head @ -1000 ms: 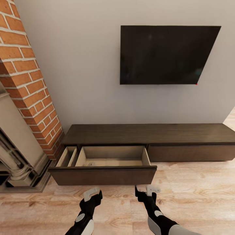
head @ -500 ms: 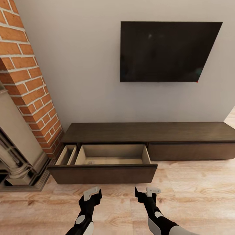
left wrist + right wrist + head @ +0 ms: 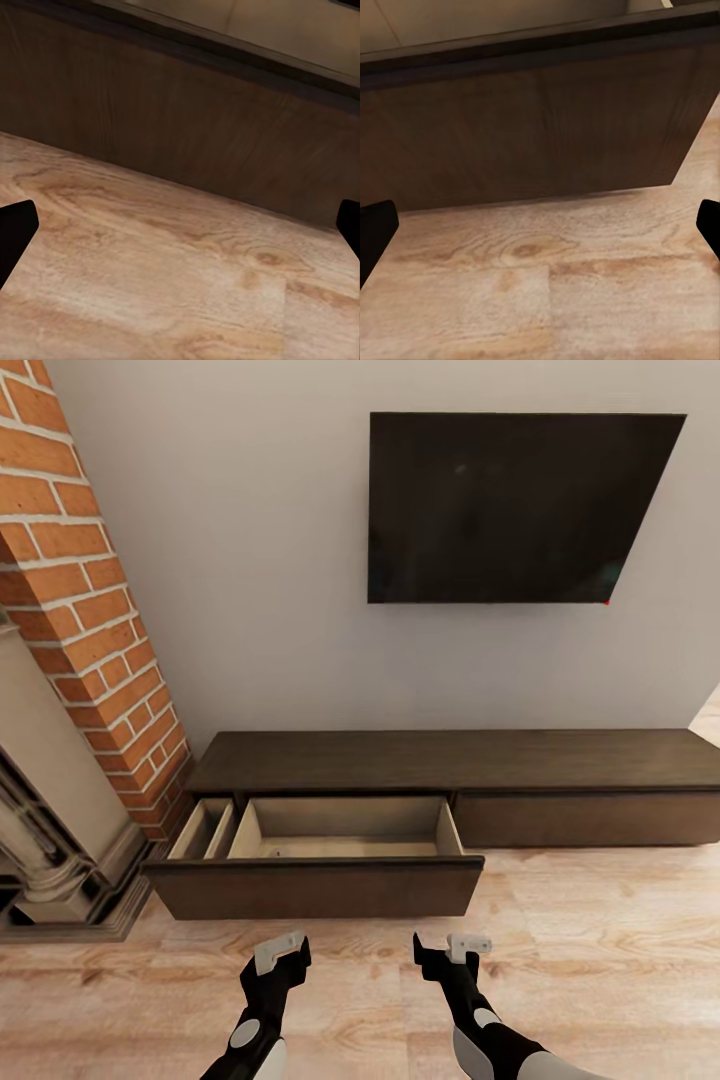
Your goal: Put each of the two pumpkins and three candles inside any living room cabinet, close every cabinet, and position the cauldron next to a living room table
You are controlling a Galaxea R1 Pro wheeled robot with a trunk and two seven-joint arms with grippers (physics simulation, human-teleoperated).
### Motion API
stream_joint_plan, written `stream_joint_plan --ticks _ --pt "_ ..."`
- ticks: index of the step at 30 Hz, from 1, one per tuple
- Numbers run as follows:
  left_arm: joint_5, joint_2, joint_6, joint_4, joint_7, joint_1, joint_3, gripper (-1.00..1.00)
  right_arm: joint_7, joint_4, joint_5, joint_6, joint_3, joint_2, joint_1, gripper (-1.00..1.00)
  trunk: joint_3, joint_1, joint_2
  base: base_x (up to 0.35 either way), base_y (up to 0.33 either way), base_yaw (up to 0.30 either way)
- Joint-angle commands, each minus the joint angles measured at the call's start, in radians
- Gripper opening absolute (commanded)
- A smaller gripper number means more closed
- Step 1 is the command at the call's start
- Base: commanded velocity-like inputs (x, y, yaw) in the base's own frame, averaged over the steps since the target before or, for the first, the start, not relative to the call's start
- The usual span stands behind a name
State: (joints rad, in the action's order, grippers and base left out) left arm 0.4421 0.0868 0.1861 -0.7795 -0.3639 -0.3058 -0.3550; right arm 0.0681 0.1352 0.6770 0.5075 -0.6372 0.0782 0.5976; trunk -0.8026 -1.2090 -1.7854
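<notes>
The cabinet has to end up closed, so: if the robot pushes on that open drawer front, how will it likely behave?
The drawer looks rigid wood, so it should slide straight in, not flex. Its front is wide, flat and handleless, so an off-centre push might skew it. It probably moves easily, since little shows inside.

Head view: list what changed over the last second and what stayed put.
The whole picture slid upward and the cabinet looks slightly larger, so the camera moved, likely edging closer or tilting. The drawer stays pulled out. The left gripper and right gripper remain open and empty above the floor.
</notes>
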Motion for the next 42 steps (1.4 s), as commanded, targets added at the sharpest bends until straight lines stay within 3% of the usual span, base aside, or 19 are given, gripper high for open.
stream_joint_plan --ticks 1,12,42 --pt "0.010 -0.001 0.007 0.000 -0.006 -0.001 -0.005 1.00 0.007 0.000 0.002 0.002 -0.009 0.000 0.001 1.00 -0.004 -0.004 -0.008 0.000 0.000 0.000" --pt "0.009 -0.002 0.077 0.019 -0.009 0.000 0.001 1.00 0.007 0.000 0.003 0.002 -0.009 0.000 0.001 1.00 -0.038 -0.046 -0.085 0.000 0.000 0.000" --pt "0.009 -0.004 0.106 0.020 -0.009 0.001 0.008 1.00 0.007 0.000 0.003 0.002 -0.009 0.000 0.001 1.00 -0.132 -0.161 -0.295 0.000 0.000 0.000"
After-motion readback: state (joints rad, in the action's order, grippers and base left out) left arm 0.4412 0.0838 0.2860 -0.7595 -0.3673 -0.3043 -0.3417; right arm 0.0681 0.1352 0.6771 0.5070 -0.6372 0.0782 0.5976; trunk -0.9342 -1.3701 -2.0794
